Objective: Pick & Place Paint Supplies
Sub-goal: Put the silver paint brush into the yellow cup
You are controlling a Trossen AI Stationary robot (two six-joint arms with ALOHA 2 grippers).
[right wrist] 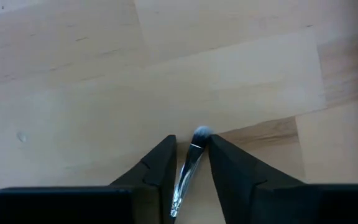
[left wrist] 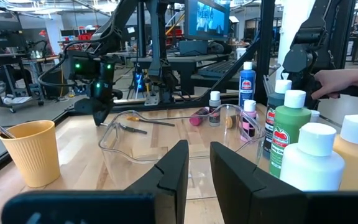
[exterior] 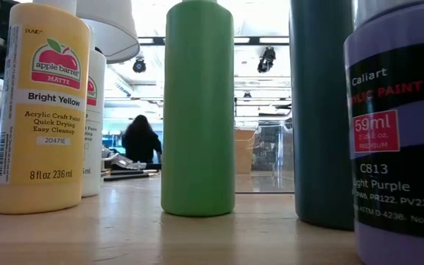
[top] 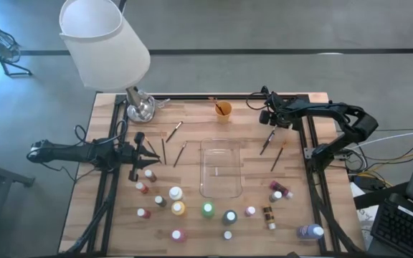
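Small paint bottles (top: 177, 208) stand upright along the table's near half. Thin brushes (top: 180, 153) lie flat on the wood farther back. My right gripper (right wrist: 191, 146) points steeply down at the far right of the table (top: 269, 123). It is open narrowly, one finger on each side of a brush's (right wrist: 190, 165) bristle end, and wood shows between the fingertips and the brush. That brush (top: 267, 141) lies on the table. My left gripper (left wrist: 199, 165) waits level at the table's left (top: 145, 150), slightly open and holding nothing.
A clear plastic tray (top: 221, 188) sits mid-table. An orange cup (top: 223, 110) with brushes in it stands at the far edge. A white lamp (top: 106, 43) stands at the far left corner. A person's hand (left wrist: 347, 79) shows beyond the table. Another brush (top: 278, 154) lies beside the right gripper's brush.
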